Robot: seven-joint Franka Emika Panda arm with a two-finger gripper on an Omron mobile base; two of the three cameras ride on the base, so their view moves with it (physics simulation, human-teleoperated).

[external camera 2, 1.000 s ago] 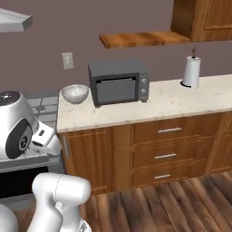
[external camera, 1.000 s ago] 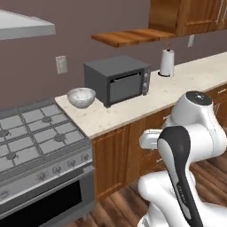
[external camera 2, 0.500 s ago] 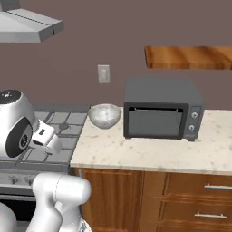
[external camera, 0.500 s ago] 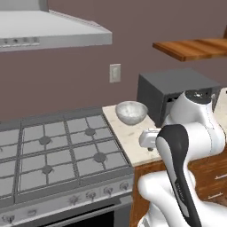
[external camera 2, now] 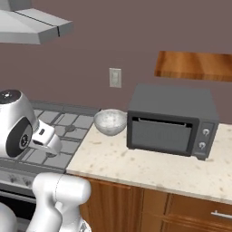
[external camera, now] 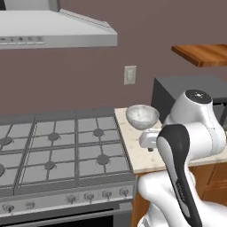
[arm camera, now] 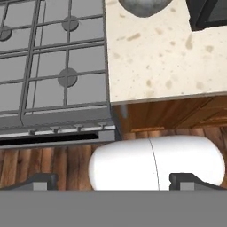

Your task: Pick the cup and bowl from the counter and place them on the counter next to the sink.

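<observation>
Clearly the gripper [arm camera: 113,179] hung with its jaws wide apart and nothing between them, tucked back above the floor, probably for travel. Ahead of it the bowl [arm camera: 142,6] sat untouched on the counter [arm camera: 155,62], beside the stove [arm camera: 53,66].

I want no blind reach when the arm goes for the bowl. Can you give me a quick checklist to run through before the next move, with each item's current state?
1. Bowl upright on the counter: ok.
2. Bowl free of neighbours: ok; a gap separates it from the toaster oven, and it sits just off the stovetop.
3. Gripper open and empty: ok; fingertips wide apart, nothing between them.
4. Gripper lined up over the bowl: not ok; it hangs low before the counter edge, the bowl at the hand view's top edge.
5. Cup located: cannot tell.
6. Sink-side drop spot located: cannot tell.
</observation>
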